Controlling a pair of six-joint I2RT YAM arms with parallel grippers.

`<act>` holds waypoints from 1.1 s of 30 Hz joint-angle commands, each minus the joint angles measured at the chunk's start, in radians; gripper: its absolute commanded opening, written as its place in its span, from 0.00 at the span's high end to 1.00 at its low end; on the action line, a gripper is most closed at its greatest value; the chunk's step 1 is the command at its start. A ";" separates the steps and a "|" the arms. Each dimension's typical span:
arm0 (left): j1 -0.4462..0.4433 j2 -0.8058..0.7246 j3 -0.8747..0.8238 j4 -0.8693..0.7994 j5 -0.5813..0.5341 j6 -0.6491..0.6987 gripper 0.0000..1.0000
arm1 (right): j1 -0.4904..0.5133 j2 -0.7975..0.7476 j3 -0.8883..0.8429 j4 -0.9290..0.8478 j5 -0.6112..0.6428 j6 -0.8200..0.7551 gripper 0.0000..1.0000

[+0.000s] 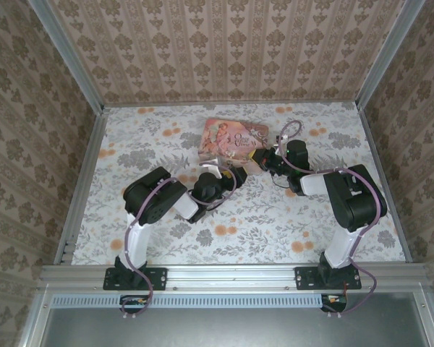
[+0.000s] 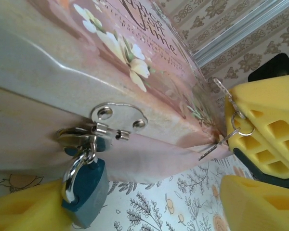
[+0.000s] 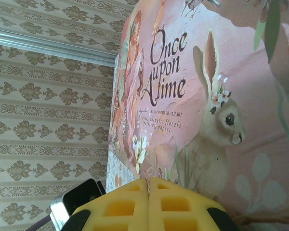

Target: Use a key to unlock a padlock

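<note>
Likely risking a miss: right gripper (image 3: pixel 148 191) is pinching key (image 2: pixel 214 148), padlock (image 2: pixel 89 192) dangling unheld at 7 o'clock, left gripper (image 2: pixel 144 211) spread.

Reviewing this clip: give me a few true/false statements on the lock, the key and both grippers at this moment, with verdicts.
1. The padlock hangs from the hasp on the side of the tin. True.
2. The key is already inserted in the padlock. False: it sticks out from the right gripper, near the tin's corner, apart from the padlock.
3. The right gripper's fingers are pressed together. True.
4. The left gripper is clamped shut. False: its fingers stand wide apart, with the padlock beside one of them.
</note>
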 commanded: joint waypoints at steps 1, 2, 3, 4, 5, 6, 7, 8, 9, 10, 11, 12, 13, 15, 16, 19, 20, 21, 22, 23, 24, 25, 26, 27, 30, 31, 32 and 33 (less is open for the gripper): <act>0.009 0.022 0.002 0.027 -0.012 -0.013 0.27 | -0.001 0.049 -0.019 -0.090 0.009 0.005 1.00; 0.010 0.023 -0.001 0.028 -0.013 -0.014 0.27 | 0.000 0.051 -0.019 -0.088 0.009 0.005 1.00; 0.012 0.023 -0.004 0.027 -0.013 -0.013 0.29 | 0.000 0.051 -0.017 -0.088 0.008 0.005 1.00; 0.014 0.021 -0.007 0.027 -0.013 -0.012 0.30 | -0.001 0.052 -0.018 -0.088 0.009 0.004 1.00; 0.016 0.021 -0.009 0.027 -0.013 -0.012 0.31 | -0.001 0.052 -0.016 -0.087 0.008 0.005 1.00; 0.019 0.020 -0.012 0.027 -0.013 -0.012 0.33 | -0.001 0.054 -0.016 -0.086 0.007 0.006 1.00; 0.020 0.019 -0.014 0.027 -0.012 -0.010 0.34 | 0.000 0.054 -0.016 -0.086 0.006 0.006 1.00; 0.023 0.018 -0.017 0.027 -0.012 -0.012 0.36 | 0.000 0.056 -0.015 -0.085 0.009 0.005 1.00; 0.025 0.017 -0.018 0.027 -0.010 -0.010 0.38 | -0.002 0.057 -0.015 -0.085 0.009 0.005 1.00; 0.027 0.017 -0.018 0.027 -0.010 -0.008 0.39 | -0.001 0.057 -0.015 -0.085 0.008 0.005 1.00; 0.028 0.017 -0.018 0.027 -0.009 -0.007 0.41 | -0.001 0.059 -0.017 -0.084 0.009 0.005 1.00; 0.030 0.018 -0.018 0.027 -0.007 -0.007 0.42 | -0.002 0.059 -0.017 -0.082 0.008 0.007 1.00; 0.032 0.019 -0.018 0.027 -0.003 -0.008 0.43 | -0.001 0.061 -0.017 -0.080 0.008 0.007 1.00; 0.034 0.022 -0.018 0.027 -0.001 -0.008 0.44 | 0.000 0.063 -0.018 -0.080 0.006 0.008 1.00; 0.036 0.024 -0.017 0.027 0.000 -0.008 0.45 | 0.000 0.062 -0.019 -0.079 0.008 0.008 1.00; 0.038 0.028 -0.015 0.027 0.005 -0.010 0.48 | -0.001 0.064 -0.019 -0.077 0.009 0.008 1.00; 0.038 0.029 -0.015 0.026 0.007 -0.010 0.49 | -0.001 0.063 -0.019 -0.077 0.008 0.009 1.00; 0.038 0.030 -0.016 0.026 0.008 -0.010 0.51 | -0.001 0.064 -0.019 -0.079 0.008 0.009 1.00; 0.037 0.030 -0.016 0.025 0.009 -0.010 0.52 | -0.001 0.064 -0.019 -0.078 0.009 0.010 1.00; 0.038 0.033 -0.015 0.026 0.010 -0.009 0.54 | 0.000 0.063 -0.018 -0.078 0.009 0.010 1.00; 0.039 0.033 -0.017 0.025 0.011 -0.012 0.55 | -0.001 0.064 -0.017 -0.077 0.009 0.011 1.00; 0.040 0.033 -0.015 0.025 0.013 -0.012 0.56 | -0.001 0.064 -0.017 -0.078 0.009 0.011 1.00; 0.040 0.035 -0.015 0.025 0.015 -0.013 0.57 | -0.002 0.063 -0.017 -0.078 0.009 0.011 1.00; 0.040 0.035 -0.016 0.025 0.018 -0.013 0.58 | -0.002 0.064 -0.017 -0.078 0.008 0.010 1.00; 0.042 0.035 -0.017 0.025 0.023 -0.012 0.60 | -0.001 0.065 -0.015 -0.077 0.008 0.011 1.00; 0.043 0.036 -0.017 0.025 0.024 -0.012 0.60 | -0.001 0.067 -0.015 -0.078 0.008 0.011 1.00; 0.045 0.036 -0.017 0.024 0.026 -0.013 0.62 | -0.001 0.067 -0.016 -0.076 0.007 0.011 1.00; 0.047 0.037 -0.017 0.023 0.028 -0.013 0.63 | -0.001 0.067 -0.015 -0.076 0.007 0.011 1.00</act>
